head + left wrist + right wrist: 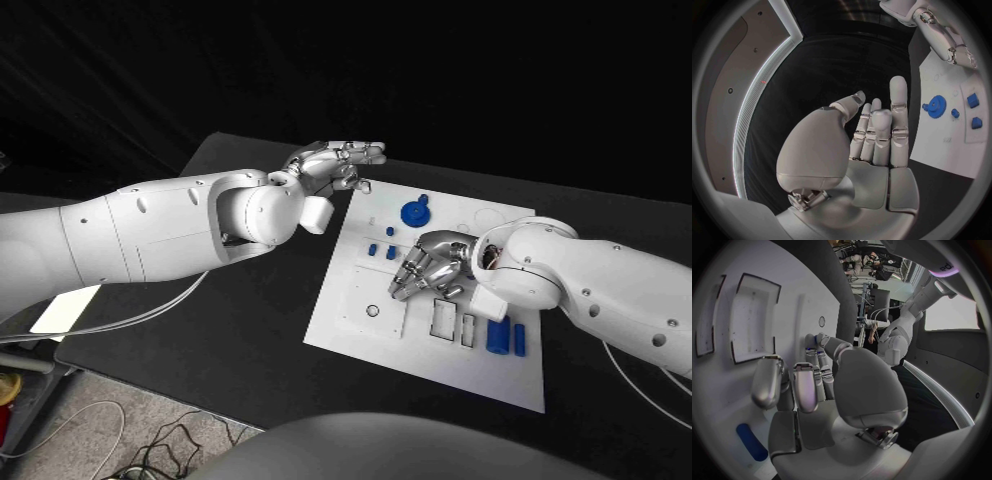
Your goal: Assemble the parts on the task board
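Two silver many-fingered hands are over the scene. The left hand [335, 163] hovers off the far left corner of the white rectangular task board [361, 330], fingers [899, 107] stretched out to the right and apart, holding nothing. The right hand [430, 265] reaches down onto the middle of the board, fingers [767, 382] pointing at its surface; whether they pinch anything, nobody can tell. A blue round gear-like part [414, 212] sits near the board's far edge, small blue pegs [381, 250] lie just beside the right hand, and two blue cylinders [500, 337] rest near the board's right side beside rectangular recesses [444, 318].
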You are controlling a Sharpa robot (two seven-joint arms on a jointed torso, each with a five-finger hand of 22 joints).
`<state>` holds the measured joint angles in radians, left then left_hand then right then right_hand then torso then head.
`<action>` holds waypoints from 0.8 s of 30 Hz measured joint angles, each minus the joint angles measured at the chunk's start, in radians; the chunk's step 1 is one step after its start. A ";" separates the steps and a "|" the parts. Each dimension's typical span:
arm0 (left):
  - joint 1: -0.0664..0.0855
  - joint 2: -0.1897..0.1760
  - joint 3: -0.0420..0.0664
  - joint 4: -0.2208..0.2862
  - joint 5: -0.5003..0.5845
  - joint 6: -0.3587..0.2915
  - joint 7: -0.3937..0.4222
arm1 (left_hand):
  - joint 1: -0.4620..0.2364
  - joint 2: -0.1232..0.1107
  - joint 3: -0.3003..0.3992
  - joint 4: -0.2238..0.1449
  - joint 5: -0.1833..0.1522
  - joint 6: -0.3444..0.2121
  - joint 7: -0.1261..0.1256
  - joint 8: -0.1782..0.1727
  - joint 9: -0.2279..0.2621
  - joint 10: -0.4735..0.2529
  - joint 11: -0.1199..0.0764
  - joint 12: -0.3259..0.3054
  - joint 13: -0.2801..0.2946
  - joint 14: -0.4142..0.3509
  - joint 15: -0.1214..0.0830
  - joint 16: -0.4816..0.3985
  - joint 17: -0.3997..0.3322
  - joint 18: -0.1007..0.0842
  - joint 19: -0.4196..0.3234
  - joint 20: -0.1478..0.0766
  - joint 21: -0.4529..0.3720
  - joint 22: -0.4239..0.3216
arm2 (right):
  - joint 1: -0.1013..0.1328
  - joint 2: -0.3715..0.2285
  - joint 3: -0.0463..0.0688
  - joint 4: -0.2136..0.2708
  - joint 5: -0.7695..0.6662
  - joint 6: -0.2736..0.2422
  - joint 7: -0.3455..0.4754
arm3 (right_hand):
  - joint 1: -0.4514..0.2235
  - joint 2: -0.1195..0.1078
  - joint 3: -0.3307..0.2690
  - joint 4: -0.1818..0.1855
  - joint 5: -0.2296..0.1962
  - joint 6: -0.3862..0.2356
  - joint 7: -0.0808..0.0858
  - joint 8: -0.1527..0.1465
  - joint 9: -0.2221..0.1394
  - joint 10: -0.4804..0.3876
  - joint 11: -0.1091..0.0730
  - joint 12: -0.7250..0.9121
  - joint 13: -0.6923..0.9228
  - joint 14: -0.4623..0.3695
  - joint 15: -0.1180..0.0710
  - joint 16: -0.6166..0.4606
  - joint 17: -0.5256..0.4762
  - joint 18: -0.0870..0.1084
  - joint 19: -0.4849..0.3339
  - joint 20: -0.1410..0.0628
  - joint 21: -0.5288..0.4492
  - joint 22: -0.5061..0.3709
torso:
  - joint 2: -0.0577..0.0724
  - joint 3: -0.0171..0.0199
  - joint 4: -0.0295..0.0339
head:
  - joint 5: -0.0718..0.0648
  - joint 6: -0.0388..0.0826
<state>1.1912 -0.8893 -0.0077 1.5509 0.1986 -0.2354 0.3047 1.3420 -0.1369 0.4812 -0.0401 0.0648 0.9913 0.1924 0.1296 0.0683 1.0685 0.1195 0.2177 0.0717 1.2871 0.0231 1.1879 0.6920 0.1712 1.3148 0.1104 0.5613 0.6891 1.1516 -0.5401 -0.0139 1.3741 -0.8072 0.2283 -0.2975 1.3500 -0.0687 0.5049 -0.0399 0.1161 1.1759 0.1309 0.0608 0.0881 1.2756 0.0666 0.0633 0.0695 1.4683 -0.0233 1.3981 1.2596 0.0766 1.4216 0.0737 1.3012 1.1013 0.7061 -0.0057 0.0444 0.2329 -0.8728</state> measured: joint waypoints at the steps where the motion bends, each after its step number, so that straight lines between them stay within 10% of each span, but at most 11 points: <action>1: 0.000 0.000 0.000 0.000 0.000 0.000 0.000 | 0.000 0.000 0.000 0.000 0.000 0.000 0.000 0.000 0.000 0.000 0.000 0.000 0.000 0.000 0.000 0.000 0.000 0.000 0.000 0.000 0.000 0.000 | 0.000 0.000 0.000 0.000 -0.001 0.000 0.000 | 0.000 0.000 0.000 0.000 0.000 0.000 0.000 -0.001 0.000 0.000 0.000 0.000 0.000 0.000 0.000 0.000 0.000 0.000 0.000 0.000 0.000 0.000 | 0.000 0.0000 0.0001 | 0.000 0.000; 24: 0.000 0.000 0.000 0.002 -0.002 0.005 -0.004 | 0.000 0.000 0.000 0.000 0.000 -0.004 0.004 0.000 0.000 0.000 0.000 0.000 0.000 0.000 0.000 0.000 -0.002 0.000 0.000 0.000 0.000 0.000 | 0.000 -0.002 -0.002 0.027 -0.104 -0.053 0.019 | 0.000 0.000 -0.018 -0.015 0.004 -0.019 -0.009 -0.001 -0.002 0.012 -0.008 0.017 0.007 0.000 0.000 0.000 0.006 0.000 0.000 0.000 0.000 0.001 | 0.000 0.0009 0.0001 | -0.001 0.000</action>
<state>1.1913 -0.8897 -0.0077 1.5524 0.1968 -0.2300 0.3006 1.3420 -0.1369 0.4813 -0.0400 0.0648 0.9876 0.1960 0.1295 0.0683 1.0684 0.1195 0.2177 0.0717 1.2871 0.0231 1.1879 0.6902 0.1712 1.3148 0.1104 0.5613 0.6891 1.1514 -0.5423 -0.0158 1.4012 -0.9111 0.1750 -0.2785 1.3499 -0.0689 0.4873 -0.0546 0.1199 1.1567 0.1217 0.0595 0.0866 1.2873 0.0590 0.0805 0.0767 1.4683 -0.0233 1.3981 1.2656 0.0766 1.4216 0.0736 1.3013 1.1020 0.7062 -0.0048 0.0445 0.2320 -0.8728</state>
